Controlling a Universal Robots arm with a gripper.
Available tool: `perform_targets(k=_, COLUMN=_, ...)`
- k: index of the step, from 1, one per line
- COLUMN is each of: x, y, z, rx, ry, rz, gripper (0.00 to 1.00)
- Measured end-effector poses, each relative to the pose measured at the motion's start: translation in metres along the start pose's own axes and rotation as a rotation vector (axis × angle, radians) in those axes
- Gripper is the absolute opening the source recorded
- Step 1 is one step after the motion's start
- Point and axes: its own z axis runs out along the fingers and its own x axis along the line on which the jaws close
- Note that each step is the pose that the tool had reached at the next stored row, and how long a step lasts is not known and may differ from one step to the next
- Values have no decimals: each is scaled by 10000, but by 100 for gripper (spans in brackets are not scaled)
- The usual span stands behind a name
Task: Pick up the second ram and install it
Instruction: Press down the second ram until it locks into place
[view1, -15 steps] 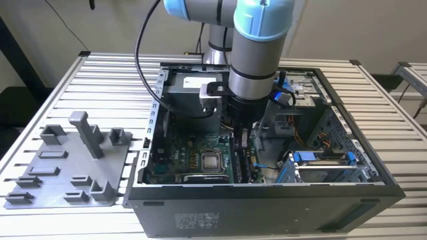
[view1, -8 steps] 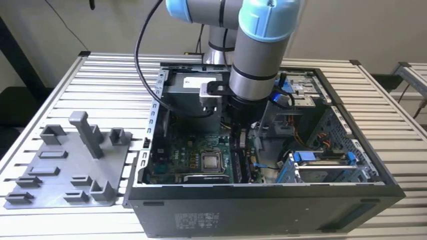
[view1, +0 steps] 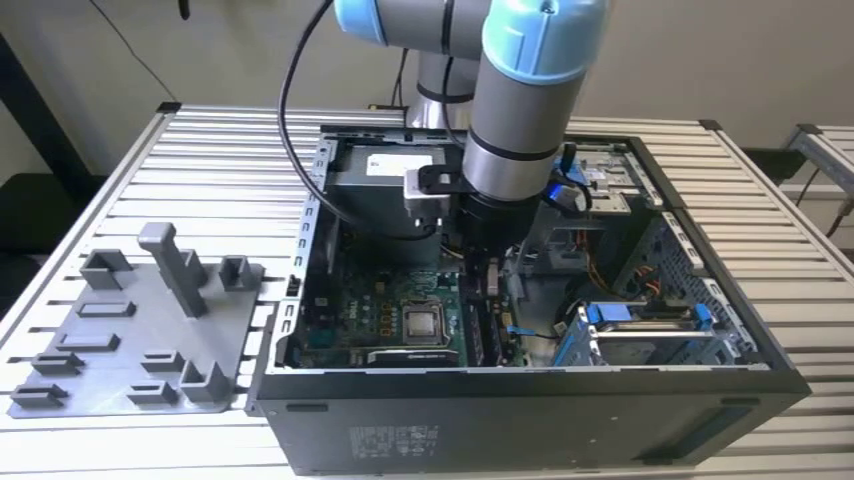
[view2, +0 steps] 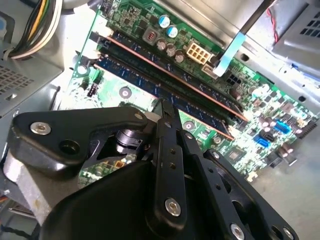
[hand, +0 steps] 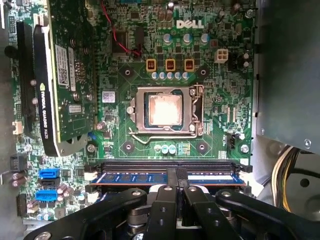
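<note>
The second ram (hand: 130, 178) is a long blue-green stick with black chips, standing on edge in a memory slot on the green motherboard (hand: 210, 100) inside the open computer case (view1: 534, 385). It also runs diagonally across the second wrist view (view2: 127, 77). My gripper (hand: 176, 174) is shut, its two black fingers pressed together side by side. The tips rest on the stick's upper edge near its middle (view2: 166, 106). In the exterior view the gripper (view1: 487, 275) reaches down into the case over the memory slots. A parallel dark slot (hand: 150, 165) lies right beside the stick.
A graphics card (hand: 55, 75) stands upright at one side of the board, and the processor socket (hand: 162, 110) sits mid-board. A power supply (view1: 380, 185), a cable bundle (view2: 35, 25) and a drive cage (view1: 641, 330) crowd the case. The grey holder plate (view1: 134, 340) lies at the exterior view's left.
</note>
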Motion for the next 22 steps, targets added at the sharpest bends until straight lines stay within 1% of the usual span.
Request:
perform_targets(k=6, x=-1, y=-33, z=6, rx=-1, ry=0, rz=0, gripper=11)
perform_targets(k=12, x=-1, y=-39, z=10, rx=0, ry=-7, rz=0, gripper=11)
perform_targets(k=14, x=-2, y=-41, z=31, rx=0, ry=-10, rz=1, gripper=11)
perform_targets(k=20, x=0, y=-44, z=131, rx=-6, ry=9, rz=-1, gripper=11)
perform_targets(k=22, x=-3, y=-44, z=131, rx=-6, ry=11, rz=-2, gripper=11)
